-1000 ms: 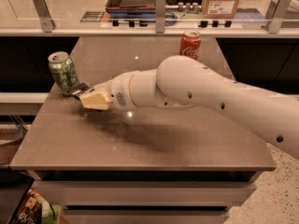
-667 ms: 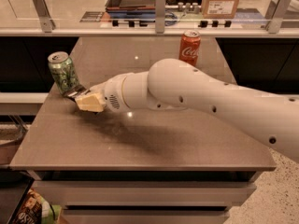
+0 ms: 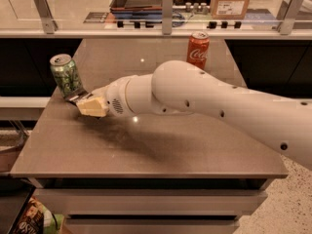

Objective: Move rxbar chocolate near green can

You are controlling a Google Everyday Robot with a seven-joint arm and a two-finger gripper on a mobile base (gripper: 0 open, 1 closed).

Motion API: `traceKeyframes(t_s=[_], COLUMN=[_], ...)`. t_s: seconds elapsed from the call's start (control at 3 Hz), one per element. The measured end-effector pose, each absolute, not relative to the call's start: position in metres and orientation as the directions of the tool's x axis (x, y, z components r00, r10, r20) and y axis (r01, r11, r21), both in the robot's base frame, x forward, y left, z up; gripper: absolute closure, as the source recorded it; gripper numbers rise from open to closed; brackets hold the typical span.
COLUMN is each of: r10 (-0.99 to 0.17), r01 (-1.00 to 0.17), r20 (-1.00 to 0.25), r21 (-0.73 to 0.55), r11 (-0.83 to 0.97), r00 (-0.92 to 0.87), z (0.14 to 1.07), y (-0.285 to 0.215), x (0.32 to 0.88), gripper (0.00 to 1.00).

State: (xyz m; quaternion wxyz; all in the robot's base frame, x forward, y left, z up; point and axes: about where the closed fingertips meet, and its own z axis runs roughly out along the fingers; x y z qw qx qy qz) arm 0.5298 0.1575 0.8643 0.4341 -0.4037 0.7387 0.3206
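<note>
The green can [image 3: 65, 74] stands upright at the table's left edge, with pale markings and a silver top. My gripper [image 3: 87, 103] reaches in from the right on a thick white arm and sits just right of the can's base, low over the table. Its cream fingers [image 3: 92, 107] are opening around the rxbar chocolate [image 3: 75, 96]. The bar is a flat dark piece that sticks out of the fingers toward the can's foot. Most of the bar is hidden by the fingers, and its lettering does not show.
An orange-red Coca-Cola can [image 3: 197, 50] stands at the table's far right. The brown table [image 3: 146, 150] ends close to the green can on the left. A counter with posts, a tray and a cardboard box runs along the back.
My gripper has shifted a little to the left with the bar, closer to the green can's base. Both cans stand where they were.
</note>
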Motion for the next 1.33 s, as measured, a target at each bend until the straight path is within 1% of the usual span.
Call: traceKeyframes(t_s=[0.67, 1.0, 1.33], r10=[-0.322, -0.324, -0.324], r01=[-0.878, -0.880, -0.880], r20=[-0.901, -0.902, -0.902], r21=[0.116, 0.113, 0.113], r11=[0.464, 0.462, 0.461], r00=[-0.289, -0.286, -0.285], z=[0.8674, 0.8688, 0.8689], y=[0.1606, 0.1620, 0.1622], x=[0.5271, 0.5258, 0.5257], gripper=[0.14, 0.00, 0.00])
